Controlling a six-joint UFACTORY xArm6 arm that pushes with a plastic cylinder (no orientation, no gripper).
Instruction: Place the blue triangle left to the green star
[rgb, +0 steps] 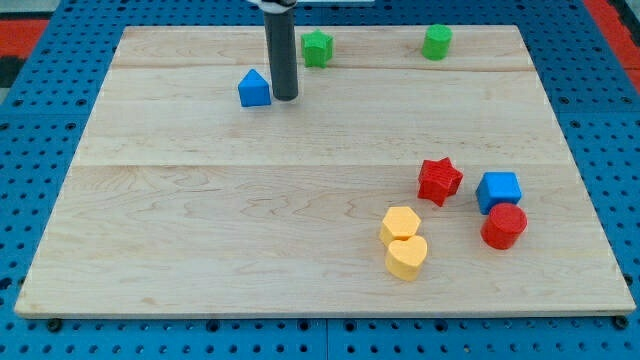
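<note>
A blue triangle (254, 89) sits on a pale wooden board (200, 220), toward the view's top and left of centre. Just beside it, on its right side, stands a dark upright rod; my tip (286, 98) rests on the board close against the triangle's right edge, perhaps touching it, though contact cannot be confirmed. The rod has no jaws to open or close, so nothing is being held.

The green star (317, 48) lies up and to the right of the triangle, near the board's top edge, with the rod between the two. The triangle is already left of the star but lower in the view. Since the tip stands to the triangle's right, a push upward would likely need the tip brought round below it first.

Farther right along the top edge is another green block (436, 42). Well apart, at lower right, cluster a red star (439, 181), a blue cube (498, 190), a red round block (503, 227) and two yellow blocks (403, 241) touching each other.
</note>
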